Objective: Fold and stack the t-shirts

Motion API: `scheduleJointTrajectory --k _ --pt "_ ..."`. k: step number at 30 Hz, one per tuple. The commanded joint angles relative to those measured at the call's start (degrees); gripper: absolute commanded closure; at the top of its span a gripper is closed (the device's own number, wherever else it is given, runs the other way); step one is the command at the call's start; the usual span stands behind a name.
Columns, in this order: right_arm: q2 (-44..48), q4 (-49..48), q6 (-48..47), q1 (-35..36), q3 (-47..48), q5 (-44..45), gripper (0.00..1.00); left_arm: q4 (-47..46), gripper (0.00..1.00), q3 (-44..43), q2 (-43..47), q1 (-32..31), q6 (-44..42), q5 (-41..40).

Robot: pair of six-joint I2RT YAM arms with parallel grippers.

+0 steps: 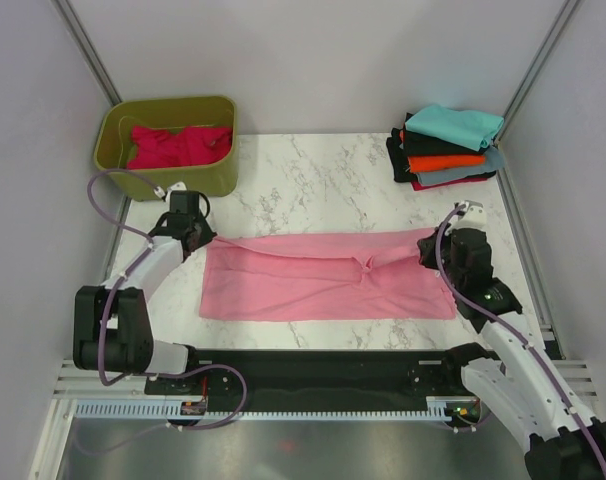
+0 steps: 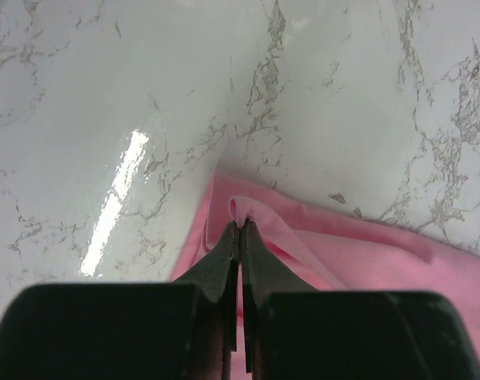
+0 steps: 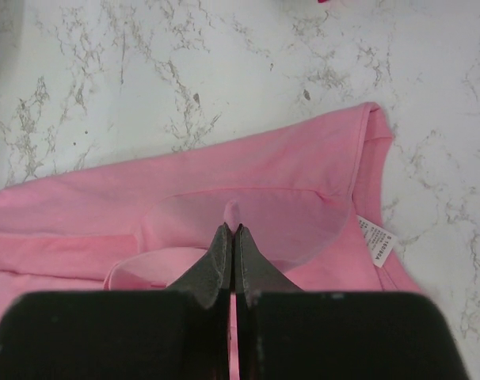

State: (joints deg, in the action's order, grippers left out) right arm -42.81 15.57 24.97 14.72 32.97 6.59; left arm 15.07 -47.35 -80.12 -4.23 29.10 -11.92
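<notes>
A light pink t-shirt (image 1: 323, 280) lies spread across the middle of the marble table, folded into a long band. My left gripper (image 1: 196, 233) is shut on its far left corner, a small loop of pink cloth (image 2: 238, 210) poking out past the fingertips. My right gripper (image 1: 430, 247) is shut on the far right edge, pinching a nub of the pink t-shirt (image 3: 287, 182) near its white label (image 3: 376, 241). A stack of folded t-shirts (image 1: 446, 148), teal on top, sits at the back right. A crimson t-shirt (image 1: 178, 146) lies in the tub.
An olive-green plastic tub (image 1: 216, 172) stands at the back left, just beyond my left gripper. Grey walls enclose the table on both sides and behind. Bare marble (image 1: 313, 180) lies between the tub and the stack.
</notes>
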Motion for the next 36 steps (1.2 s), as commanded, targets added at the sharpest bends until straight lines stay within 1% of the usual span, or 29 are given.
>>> scheduleJointTrajectory --k 1,10,13,14,15,16,17,18,19,20,21,22,23,24,26,28,30,31,32,33,35,36 --pt "3.51 1.03 1.92 -0.22 -0.01 4.04 1.0 -3.03 0.98 0.94 3.47 0.1 1.4 -1.35" --pt "8.08 4.81 3.06 -0.22 -1.68 3.78 1.0 -4.44 0.98 5.43 8.31 -0.69 1.57 -2.23" --pt "10.28 5.52 4.99 -0.13 -2.65 3.78 1.0 -4.52 0.98 7.01 9.62 -0.87 2.01 -2.49" --pt "10.81 6.04 5.78 -0.13 -3.0 5.0 1.0 -4.52 0.97 8.06 10.06 -0.87 2.18 -2.67" --pt "11.34 6.48 8.49 -0.13 -3.44 5.71 1.0 -4.35 0.95 8.5 10.42 -0.87 2.53 -2.93" --pt "12.73 7.27 9.91 -0.13 -4.66 6.15 1.0 -4.35 0.92 9.11 11.64 -0.87 2.89 -3.1" --pt "13.44 7.63 11.14 -0.13 -5.63 6.07 1.0 -4.52 0.86 10.51 12.35 -0.87 3.15 -3.28" --pt "15.45 7.98 13.07 -0.13 -6.51 5.63 0.97 -4.35 0.77 11.22 13.31 -0.87 3.76 -3.89" --pt "16.52 8.59 15.78 -0.04 -8.78 5.19 0.91 -4.43 0.73 12.01 14.19 -0.87 4.29 -4.42" --pt "17.83 8.77 17.46 -0.13 -10.02 4.75 0.76 -4.44 0.62 13.67 16.63 -0.87 5.69 -5.56" --pt "19.15 8.95 18.78 -0.13 -11.25 3.7 0.66 -4.44 0.62 14.47 17.79 -0.87 6.14 -6.18" --pt "21.77 10.08 21.5 -0.13 -12.31 3.69 0.53 -4.52 0.61 15.26 18.85 -0.87 6.49 -6.7" --pt "23.02 11.14 22.83 -0.22 -13.8 4.22 0.38 -4.44 0.55 16.23 20.95 -0.87 7.02 -7.93" --pt "24.25 12.36 23.8 -0.13 -14.16 4.92 0.34 -4.26 0.53 16.59 21.92 -0.87 7.11 -8.55" --pt "27.42 14.83 25.64 -0.13 -14.86 7.2 0.29 -3.38 0.51 17.03 23.86 -0.87 7.72 -10.21" --pt "29.27 15.28 26.09 -0.13 -14.43 8.96 0.29 -3.2 0.51 17.38 27.37 -0.87 8.34 -11.36" --pt "28.84 13.88 25.04 -0.22 -13.81 8.53 0.29 -4.51 0.53 18.17 30.7 -0.87 8.08 -10.93" --pt "27.88 11.35 24.52 -0.13 -13.64 7.05 0.29 -5.57 0.54 18.52 31.42 -0.87 7.55 -9.97" --pt "26.65 9.84 23.81 -0.13 -13.64 5.73 0.3 -8.71 0.55 19.13 31.77 -0.87 6.85 -8.57" --pt "25.07 8.17 23.02 -0.13 -13.64 4.58 0.3 -10.05 0.55 19.23 31.69 -0.96 5.45 -5.34" --pt "18.14 4.74 22.67 -0.13 -13.2 1.86 0.3 -11.55 0.55 18.18 29.5 -2.18 4.83 -3.55" --pt "12.98 3.95 22.49 -0.13 -13.02 1.15 0.3 -11.64 0.56 17.39 28.1 -3.23 4.48 -2.68"
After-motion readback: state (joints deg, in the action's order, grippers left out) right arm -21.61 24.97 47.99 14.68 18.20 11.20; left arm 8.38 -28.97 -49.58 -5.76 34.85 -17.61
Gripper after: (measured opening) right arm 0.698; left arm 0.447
